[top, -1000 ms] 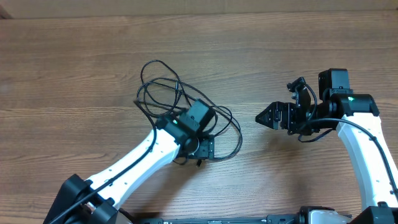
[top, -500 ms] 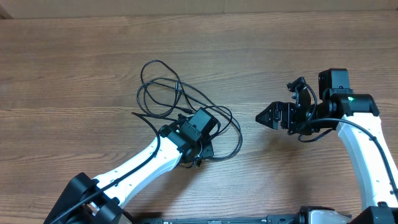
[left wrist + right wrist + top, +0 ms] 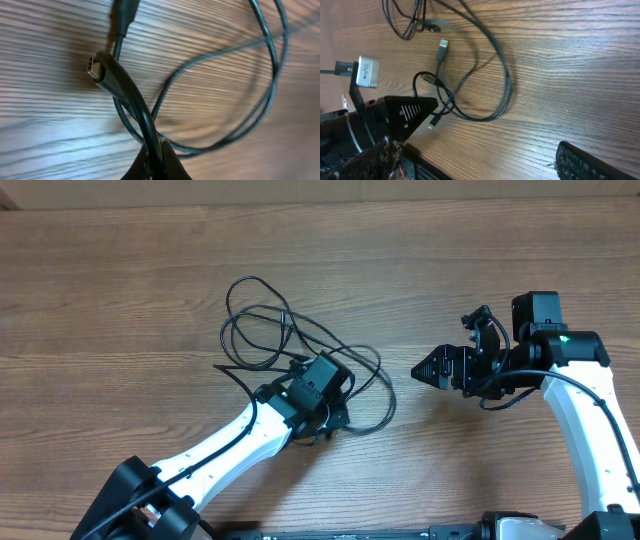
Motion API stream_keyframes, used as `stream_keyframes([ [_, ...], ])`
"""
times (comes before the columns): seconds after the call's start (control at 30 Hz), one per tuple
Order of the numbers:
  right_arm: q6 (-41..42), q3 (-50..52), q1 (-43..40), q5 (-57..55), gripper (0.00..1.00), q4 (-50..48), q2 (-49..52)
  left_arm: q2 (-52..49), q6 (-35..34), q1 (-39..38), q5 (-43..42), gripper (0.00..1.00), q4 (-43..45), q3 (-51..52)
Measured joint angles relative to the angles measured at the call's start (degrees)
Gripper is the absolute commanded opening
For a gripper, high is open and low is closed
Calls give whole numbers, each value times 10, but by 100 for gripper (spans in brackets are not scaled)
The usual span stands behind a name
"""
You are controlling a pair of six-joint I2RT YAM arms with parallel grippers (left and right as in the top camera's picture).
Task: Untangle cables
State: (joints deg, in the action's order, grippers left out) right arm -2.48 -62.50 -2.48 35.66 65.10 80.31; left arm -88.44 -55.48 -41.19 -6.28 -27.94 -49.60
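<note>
**Left arm tugs a cord as the knot loosens slightly**

The left gripper [image 3: 328, 420] is clamped on one of the cables [image 3: 262, 330], close behind its USB-C plug [image 3: 95, 67]. In the wrist view the cord runs straight down into the closed fingers. Over the past second the arm has moved slightly away from its base and turned. The outermost loop, lying right of the gripper, has slid a little further right across the table [image 3: 500, 260]. The move spreads the bundle somewhat, but the cords still cross one another just beside the gripper. The two upper loops remain stacked toward the far side, so the untangling looks barely begun.

The right gripper [image 3: 418, 369] has not moved. It hangs well apart from the pile with nothing in it, and its jaws are wide open. A second, silver-tipped plug [image 3: 443, 45] lies loose near the held cord.

The work surface is bare wood-grain tabletop, with free space on every side for pulling a cord clear.
</note>
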Motion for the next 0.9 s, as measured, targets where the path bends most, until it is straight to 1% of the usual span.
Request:
stream_keyframes([
  [0.13, 8, 0, 0, 0, 100, 0, 0, 0, 10, 15, -56, 4, 7, -26],
  [0.3, 27, 0, 0, 0, 100, -12, 0, 3, 30, 40, -116, 4, 12, -116],
  [0.47, 65, 0, 0, 1, 100, -30, 0, 18, 32, 56, -155, 4, 15, -179],
  [0.6, 113, 0, 0, 1, 100, -45, 0, 22, 34, 57, -169, 4, 22, -204],
  [0.73, 181, 0, 0, 18, 100, -67, 0, 22, 33, 57, -174, 4, 23, -206],
  [0.9, 290, 0, 0, 96, 100, -132, 0, 22, 16, 57, -174, 4, 25, -206],
])
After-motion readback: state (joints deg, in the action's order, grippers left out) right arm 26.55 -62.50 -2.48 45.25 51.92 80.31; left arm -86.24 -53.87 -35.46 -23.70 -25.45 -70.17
